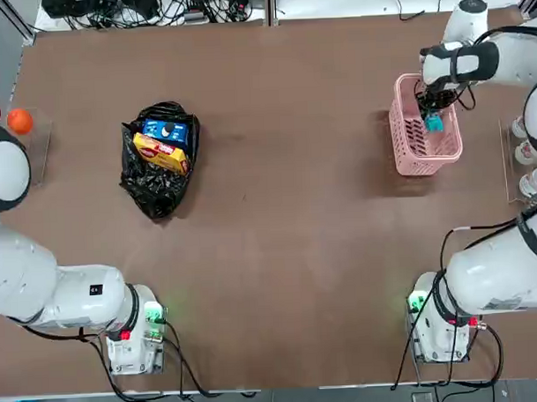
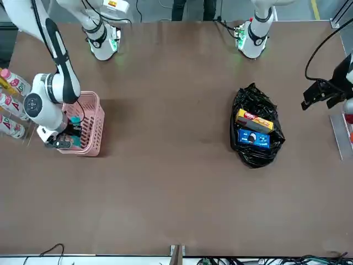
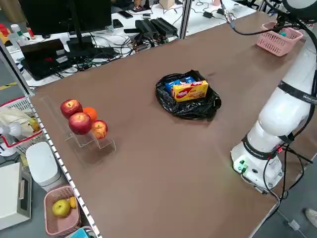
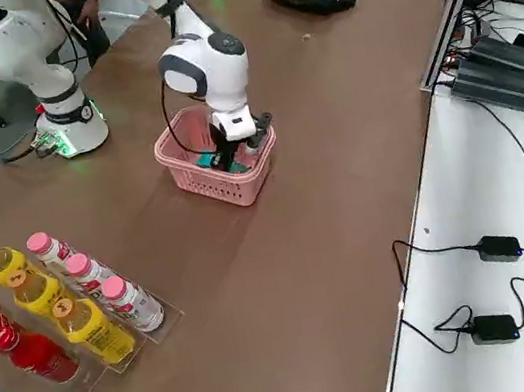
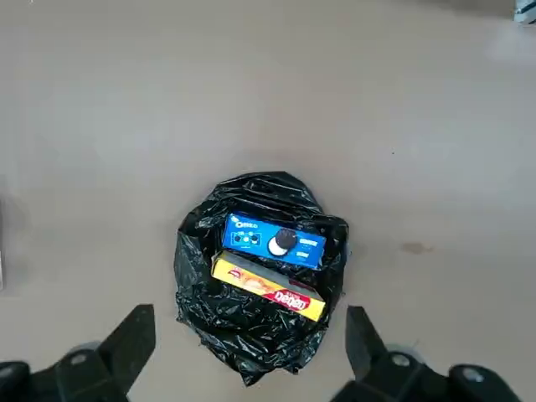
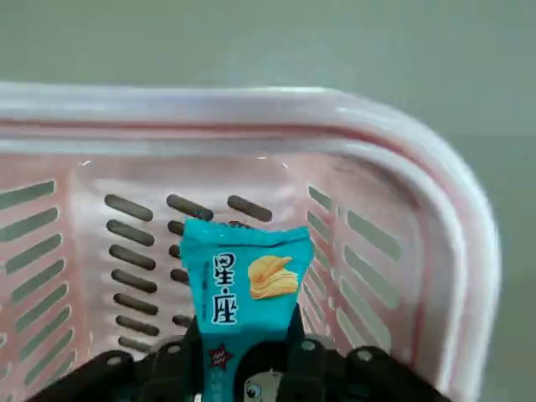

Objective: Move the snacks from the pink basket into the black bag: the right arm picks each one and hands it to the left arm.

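Two snacks already in black bag, third clamped in right gripper inside pink basket.
Table brown. Left gripper hangs above the black bag, fingers spread wide, empty; directly below it the blue packet and yellow packet lie side by side touching on the bag. Right gripper reaches down into the pink basket, fingers pinched on lower end of the teal packet, packet upright, basket walls around it.
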`<control>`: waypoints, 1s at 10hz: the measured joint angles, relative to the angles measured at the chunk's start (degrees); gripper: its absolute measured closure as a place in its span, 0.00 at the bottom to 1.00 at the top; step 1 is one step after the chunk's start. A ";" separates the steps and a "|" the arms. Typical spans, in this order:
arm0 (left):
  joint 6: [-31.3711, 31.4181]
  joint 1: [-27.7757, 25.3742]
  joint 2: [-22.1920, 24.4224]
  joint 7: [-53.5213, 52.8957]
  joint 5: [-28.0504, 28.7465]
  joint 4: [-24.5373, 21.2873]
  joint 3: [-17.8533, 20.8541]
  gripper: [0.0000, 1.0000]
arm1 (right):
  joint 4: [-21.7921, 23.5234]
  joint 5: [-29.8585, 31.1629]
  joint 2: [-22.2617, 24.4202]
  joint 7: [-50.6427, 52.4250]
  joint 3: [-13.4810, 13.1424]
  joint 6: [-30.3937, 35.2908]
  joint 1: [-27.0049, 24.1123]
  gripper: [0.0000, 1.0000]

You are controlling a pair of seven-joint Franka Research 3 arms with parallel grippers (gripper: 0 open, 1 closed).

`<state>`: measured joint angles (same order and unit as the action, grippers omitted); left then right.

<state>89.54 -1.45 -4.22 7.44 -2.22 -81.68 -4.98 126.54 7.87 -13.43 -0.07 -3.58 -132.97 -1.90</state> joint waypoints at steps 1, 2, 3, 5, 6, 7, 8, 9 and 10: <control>0.00 -0.37 0.00 0.00 0.00 0.00 0.01 0.00 | -1.89 -0.48 0.16 0.28 0.03 3.55 0.00 0.62; 0.00 -0.64 0.00 0.00 0.00 0.00 0.01 0.00 | -3.43 -1.11 0.24 0.77 0.10 6.34 0.00 0.62; 0.00 -0.71 0.00 0.00 0.00 0.00 0.01 0.00 | -4.84 -2.05 0.26 1.03 0.16 9.02 0.01 0.62; 0.00 -0.70 0.00 0.00 0.00 0.00 0.00 0.00 | -7.93 -3.96 0.29 1.79 0.26 14.62 0.02 0.63; 0.00 -0.70 0.00 0.00 0.00 0.00 0.00 0.00 | -9.53 -5.50 0.29 2.19 0.30 17.27 0.03 0.63; 0.00 -0.70 0.00 0.00 0.00 0.00 -0.01 0.00 | -11.42 -7.37 0.32 2.68 0.30 20.23 0.03 0.63; 0.00 -0.70 0.00 0.00 0.00 -0.01 -0.02 0.00 | -13.35 -9.21 0.34 2.84 0.30 23.03 0.03 0.63; 0.00 -0.70 0.00 0.00 0.00 -0.01 -0.03 0.00 | -14.95 -10.79 0.35 2.87 0.31 25.31 0.03 0.63; 0.00 -0.70 0.00 0.00 0.00 -0.01 -0.03 0.00 | -16.05 -12.61 0.35 2.86 0.30 27.08 0.03 0.64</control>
<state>89.54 -2.15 -4.22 7.44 -2.22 -81.69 -5.01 110.49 -4.74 -13.08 2.79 -3.28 -105.90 -1.86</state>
